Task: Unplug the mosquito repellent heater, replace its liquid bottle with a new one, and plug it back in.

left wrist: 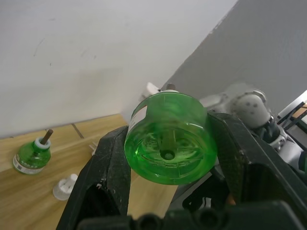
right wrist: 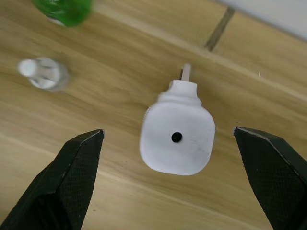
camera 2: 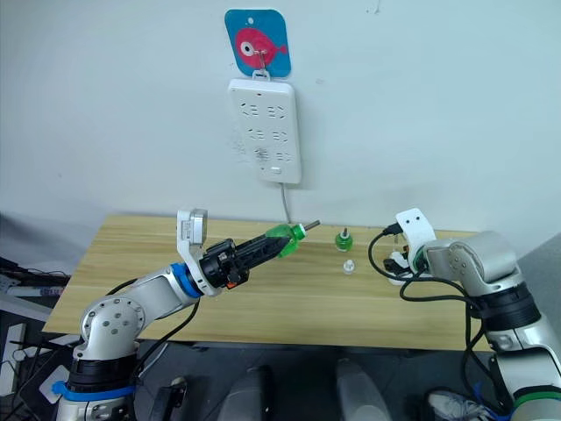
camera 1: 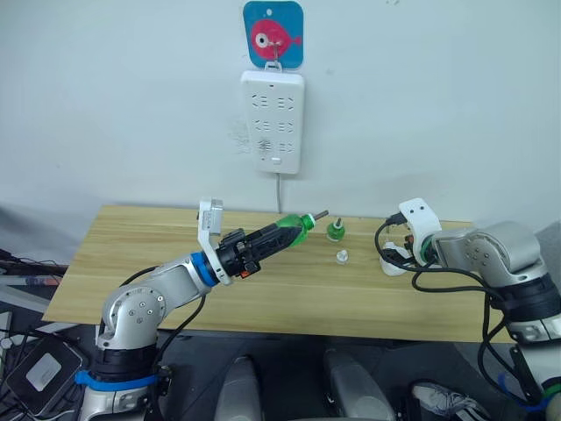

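Left claw (camera 1: 279, 235) clamping green bottle (camera 1: 296, 229) over wooden table (camera 1: 131, 254); right claw (right wrist: 172, 184) wide around heater (right wrist: 177, 139).

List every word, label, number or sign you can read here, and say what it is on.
No text can be read.
Standing green bottle: label band, too blurred.
Green bottle in the left end effector: white label edge, unreadable.
Power strip: socket holes, no words.
Fish hook plaque: picture, no lettering.

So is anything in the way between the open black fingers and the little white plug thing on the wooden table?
Nothing visible is. In the right wrist view the small rounded white plastic heater lies on bare wooden table, apart from the open right gripper. The small clear cap sits off to one side.
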Tool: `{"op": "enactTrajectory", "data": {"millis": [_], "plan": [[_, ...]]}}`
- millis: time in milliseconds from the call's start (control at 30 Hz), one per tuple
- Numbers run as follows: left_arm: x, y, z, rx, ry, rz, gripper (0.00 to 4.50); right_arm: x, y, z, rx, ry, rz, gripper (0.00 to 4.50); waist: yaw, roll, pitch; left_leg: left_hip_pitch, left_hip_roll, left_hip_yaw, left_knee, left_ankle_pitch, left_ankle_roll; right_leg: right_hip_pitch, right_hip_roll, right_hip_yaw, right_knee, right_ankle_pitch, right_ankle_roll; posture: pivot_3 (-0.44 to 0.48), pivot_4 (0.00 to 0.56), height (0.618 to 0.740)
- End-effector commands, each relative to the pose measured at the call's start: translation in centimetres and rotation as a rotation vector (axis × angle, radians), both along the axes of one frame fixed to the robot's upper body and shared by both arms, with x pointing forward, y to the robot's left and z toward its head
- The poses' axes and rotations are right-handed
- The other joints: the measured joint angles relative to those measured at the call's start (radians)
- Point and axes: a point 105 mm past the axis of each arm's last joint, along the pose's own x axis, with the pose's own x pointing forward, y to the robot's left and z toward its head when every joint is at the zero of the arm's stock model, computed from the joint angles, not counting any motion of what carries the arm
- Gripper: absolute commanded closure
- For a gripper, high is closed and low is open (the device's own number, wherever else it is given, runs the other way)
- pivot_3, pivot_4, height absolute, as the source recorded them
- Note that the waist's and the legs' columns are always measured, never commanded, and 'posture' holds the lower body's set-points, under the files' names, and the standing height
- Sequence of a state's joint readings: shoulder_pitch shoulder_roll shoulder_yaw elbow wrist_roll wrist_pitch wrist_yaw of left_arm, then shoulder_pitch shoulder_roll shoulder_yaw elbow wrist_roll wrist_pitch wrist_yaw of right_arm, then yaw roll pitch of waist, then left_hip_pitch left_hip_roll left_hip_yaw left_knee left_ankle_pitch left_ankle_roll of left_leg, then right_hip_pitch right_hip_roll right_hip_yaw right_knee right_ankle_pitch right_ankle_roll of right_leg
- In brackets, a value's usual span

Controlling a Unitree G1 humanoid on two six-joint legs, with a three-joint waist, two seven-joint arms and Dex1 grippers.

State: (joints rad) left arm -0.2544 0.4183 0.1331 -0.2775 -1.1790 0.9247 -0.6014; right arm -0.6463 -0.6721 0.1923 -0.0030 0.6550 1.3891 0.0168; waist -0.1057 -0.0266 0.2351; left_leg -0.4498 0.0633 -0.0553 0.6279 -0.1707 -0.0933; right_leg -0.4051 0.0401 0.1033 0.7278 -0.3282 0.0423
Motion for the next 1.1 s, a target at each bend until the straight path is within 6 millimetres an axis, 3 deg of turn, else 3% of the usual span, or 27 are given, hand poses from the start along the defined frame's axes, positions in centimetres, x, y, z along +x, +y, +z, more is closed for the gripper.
{"op": "enactTrajectory", "data": {"millis": [33,633,733,833,1000,1100], "plan": [[-0.8,-0.7,0.7,-0.003,-0.061,-0.030,2.18,1.1,-0.4,-0.3,-0.019,0.029,-0.034,0.00,0.003,0.000,0.000,0.000,0.000,0.000,0.000,0.000,0.000,0.000,0.000,0.000,-0.001,0.000,0.000,-0.104,0.243,0.718],[-1.0,-0.8,0.6,-0.004,-0.069,-0.027,2.18,1.9,-1.8,-3.0,-0.011,0.129,-0.104,0.00,0.018,0.003,0.006,-0.001,0.000,0.000,-0.001,-0.001,0.001,0.000,0.000,0.000,-0.004,0.000,0.000,-0.079,0.240,0.718],[-0.9,-0.9,0.8,-0.006,-0.073,-0.027,2.18,1.8,-1.9,-3.1,-0.013,0.122,-0.095,0.59,0.018,0.003,0.006,-0.001,0.000,0.000,-0.002,-0.001,0.001,0.000,0.000,0.000,-0.004,0.000,0.000,-0.079,0.240,0.718],[-0.8,-0.9,0.9,-0.009,-0.075,-0.027,2.18,1.7,-1.5,-3.0,-0.011,0.115,-0.079,1.60,0.018,0.003,0.006,-0.001,0.000,0.000,-0.002,-0.001,0.001,0.000,0.000,0.000,-0.005,0.000,0.000,-0.083,0.239,0.718],[-0.5,-0.5,1.0,-0.001,-0.076,-0.021,2.18,1.3,-1.8,-2.3,-0.003,0.083,-0.062,1.60,0.018,0.003,0.006,-0.001,0.000,0.000,-0.003,-0.001,0.001,0.000,0.000,-0.001,-0.006,0.000,0.000,-0.096,0.231,0.718],[-0.3,0.0,1.3,0.002,-0.078,-0.016,2.18,0.9,-1.6,-0.5,0.062,0.024,-0.033,1.60,0.019,0.003,0.006,-0.002,0.000,0.000,-0.004,-0.001,0.001,0.000,0.000,-0.001,-0.007,0.000,0.000,-0.107,0.224,0.718]]}}
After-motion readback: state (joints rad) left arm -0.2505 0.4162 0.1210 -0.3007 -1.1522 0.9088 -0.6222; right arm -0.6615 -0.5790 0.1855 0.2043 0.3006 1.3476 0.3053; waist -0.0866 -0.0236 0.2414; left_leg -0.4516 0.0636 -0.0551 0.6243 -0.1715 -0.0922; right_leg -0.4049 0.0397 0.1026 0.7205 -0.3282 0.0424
